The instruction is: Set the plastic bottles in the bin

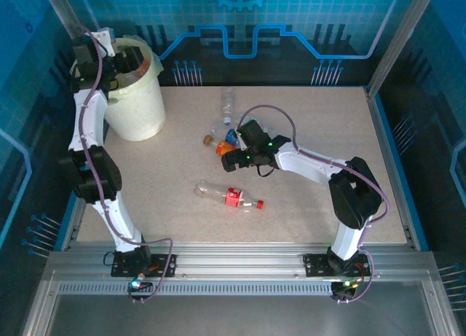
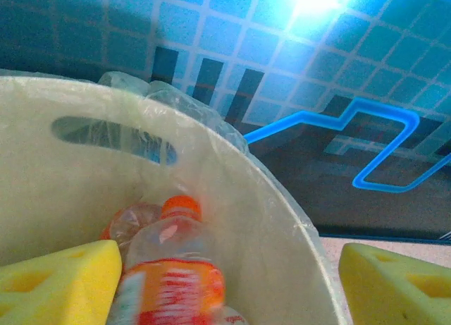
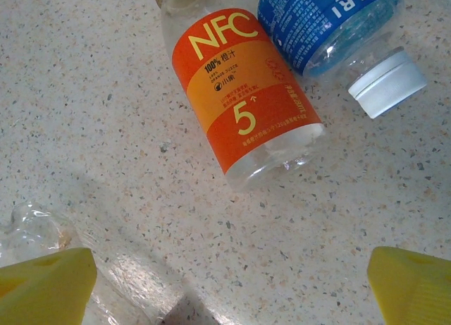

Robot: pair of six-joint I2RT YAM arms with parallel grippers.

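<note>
The bin (image 1: pixel 138 106), a cream-white bucket with a pale bag liner, stands at the back left. My left gripper (image 1: pixel 129 59) hangs over its mouth. In the left wrist view the left gripper (image 2: pixel 225 293) is open. A blurred orange-labelled bottle (image 2: pixel 169 283) with an orange cap lies loose inside the bin (image 2: pixel 282 226), beside the left fingertip (image 2: pixel 56 283). My right gripper (image 1: pixel 233 159) is open low over the table. The right gripper (image 3: pixel 225 290) has bare tabletop between its fingers. Ahead of it lie an orange NFC bottle (image 3: pixel 246 99) and a blue-labelled bottle (image 3: pixel 324 18).
A red-labelled bottle (image 1: pixel 229 196) lies mid-table nearer the arms. A clear bottle (image 1: pixel 228 103) lies farther back, and the NFC bottle's cap (image 1: pixel 208 139) lies at the left of the cluster. A crushed clear bottle (image 3: pixel 28 233) lies by the right gripper's left finger. Blue walls enclose the table.
</note>
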